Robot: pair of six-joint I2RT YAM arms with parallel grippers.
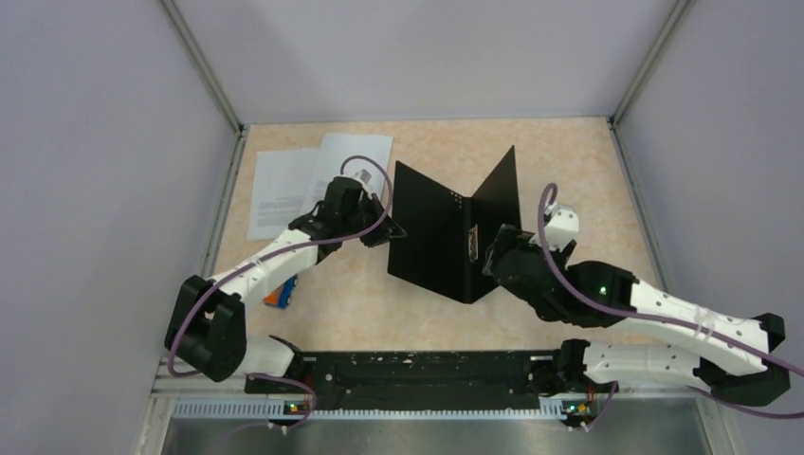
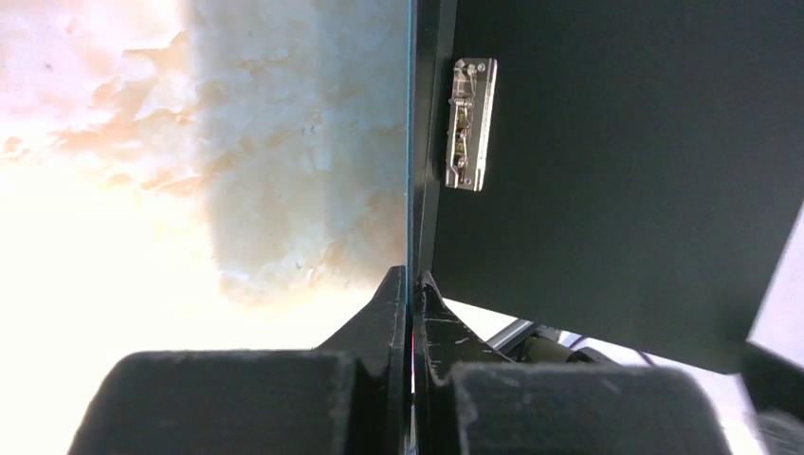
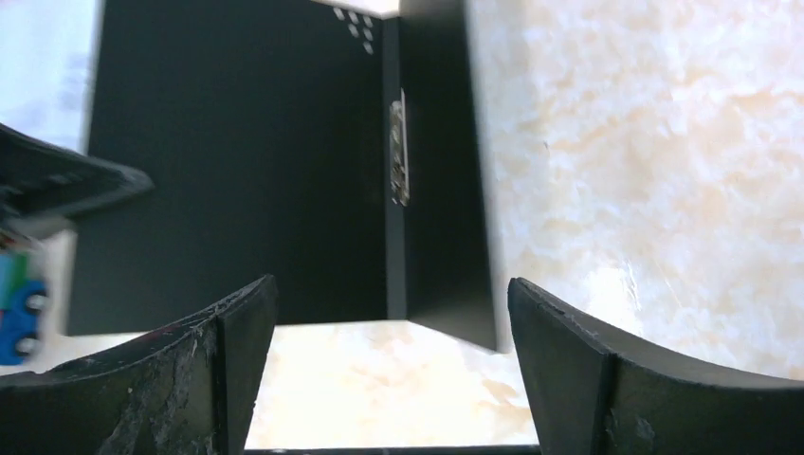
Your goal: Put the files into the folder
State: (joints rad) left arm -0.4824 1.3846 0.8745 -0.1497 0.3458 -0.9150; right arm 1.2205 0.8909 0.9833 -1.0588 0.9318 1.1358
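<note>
The folder [image 1: 431, 232] stands open in a V on the table, its black inside facing me, with the metal spine clip [image 1: 471, 244] at the fold. My left gripper [image 1: 391, 227] is shut on the outer edge of the left cover. In the left wrist view the thin teal edge runs between the closed fingertips of the left gripper [image 2: 411, 280], with the clip [image 2: 471, 123] beyond. My right gripper [image 1: 493, 261] is open and empty just in front of the spine; its wrist view shows the folder [image 3: 237, 171] ahead. The files [image 1: 284, 185] lie flat at the back left.
A small orange-and-blue object [image 1: 280, 294] lies by the left arm, also at the left edge of the right wrist view [image 3: 14, 303]. Grey walls close in the table on three sides. The right cover [image 1: 498, 190] stands upright.
</note>
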